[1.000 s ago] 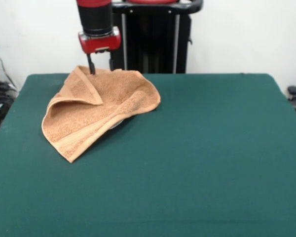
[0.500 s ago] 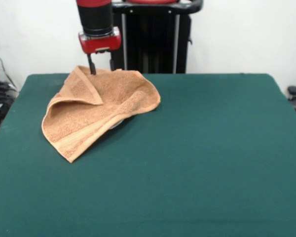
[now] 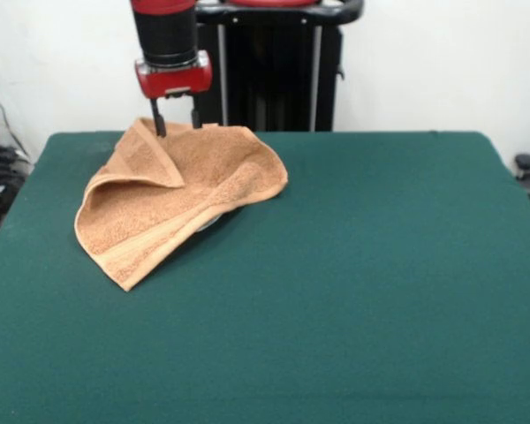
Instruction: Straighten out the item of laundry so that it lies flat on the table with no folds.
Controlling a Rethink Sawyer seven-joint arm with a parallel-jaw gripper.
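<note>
Since a second ago my gripper (image 3: 176, 118) has drifted slightly toward the picture's left; the towel has not shifted. The two dark fingers (image 3: 159, 124) stand apart with clear space between them, tips just above the far edge of the hand towel (image 3: 172, 199), and they hold nothing. I can't tell whether a tip brushes the cloth.

The towel lies at the far left part of the green worktop (image 3: 353, 291), well in from the near edge. It is crumpled: one corner is folded over into a triangular flap (image 3: 148, 157) on top, and a woven band (image 3: 137, 252) runs along the near-right edge down to a pointed corner.

I judge the terry cloth soft, light and limp; it will drape and drag rather than slide stiffly, so a pinch grips well but pulls neighbouring layers along. The best hold looks to be the tip of the folded flap, lifted and drawn outward.
</note>
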